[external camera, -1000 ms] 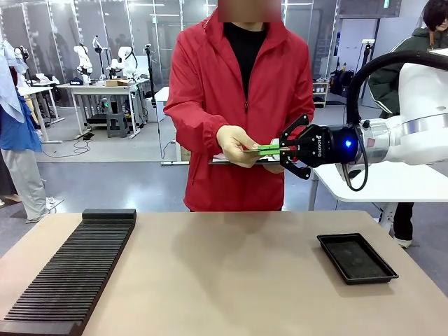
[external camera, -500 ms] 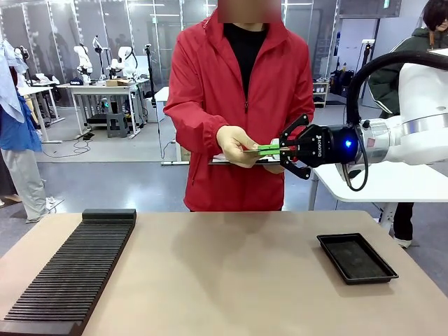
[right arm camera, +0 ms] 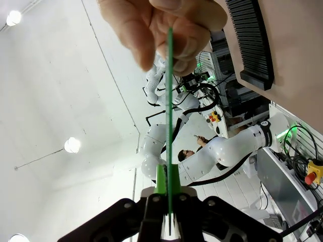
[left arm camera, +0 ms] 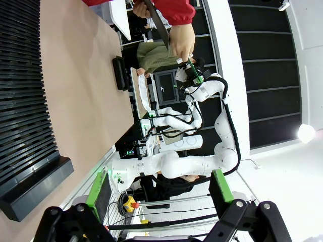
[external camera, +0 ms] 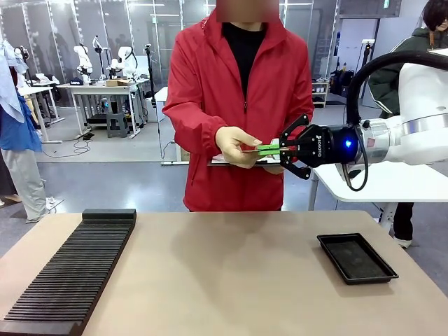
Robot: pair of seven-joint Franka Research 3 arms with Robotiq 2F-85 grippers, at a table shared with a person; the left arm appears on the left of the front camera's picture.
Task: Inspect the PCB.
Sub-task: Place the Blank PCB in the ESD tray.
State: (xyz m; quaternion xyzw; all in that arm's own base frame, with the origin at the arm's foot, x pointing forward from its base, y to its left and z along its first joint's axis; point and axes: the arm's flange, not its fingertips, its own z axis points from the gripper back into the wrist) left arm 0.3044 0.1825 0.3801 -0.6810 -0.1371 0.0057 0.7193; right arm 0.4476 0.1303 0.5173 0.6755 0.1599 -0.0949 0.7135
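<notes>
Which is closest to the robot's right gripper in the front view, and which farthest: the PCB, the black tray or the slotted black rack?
1. PCB: held in the right gripper.
2. black tray: lower down, on the right.
3. slotted black rack: far off on the left.

Bright, even light is thrown from overhead; a ceiling lamp [right arm camera: 72, 144] is flared left of the right gripper [right arm camera: 167, 189], and lines are bowed toward the edges.
</notes>
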